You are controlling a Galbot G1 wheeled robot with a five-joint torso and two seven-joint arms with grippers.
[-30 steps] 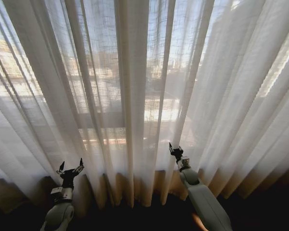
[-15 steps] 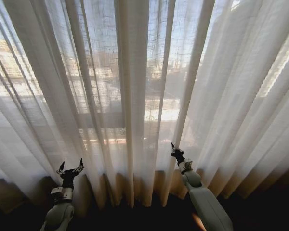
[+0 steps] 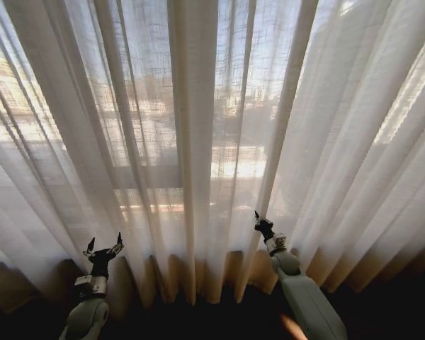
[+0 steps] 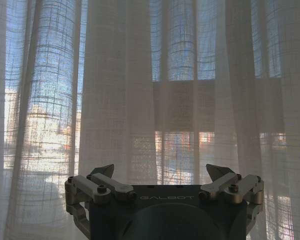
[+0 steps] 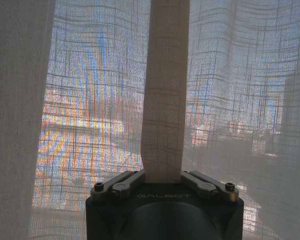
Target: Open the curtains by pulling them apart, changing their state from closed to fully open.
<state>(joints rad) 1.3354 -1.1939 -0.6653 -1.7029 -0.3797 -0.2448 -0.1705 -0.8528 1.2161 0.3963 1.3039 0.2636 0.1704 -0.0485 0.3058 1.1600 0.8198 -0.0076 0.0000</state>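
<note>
While the curtains (image 3: 198,142) hung closed across the whole window ahead, the right gripper (image 3: 261,221) had its jaws clenched on one pleat (image 5: 165,100) right of the middle, and the left gripper (image 3: 103,246) waited low at left, jaws spread, near the fabric.

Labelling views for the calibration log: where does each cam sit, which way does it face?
Head view: high on the robot, looking forward and down at the sheer white-cream pleated curtains; left gripper open, short of the fabric; right gripper at a pleat.
Left wrist view: behind the open left gripper, facing the curtains.
Right wrist view: behind the right gripper, shut on a curtain fold.
Shared: the curtains, in all three.
</note>
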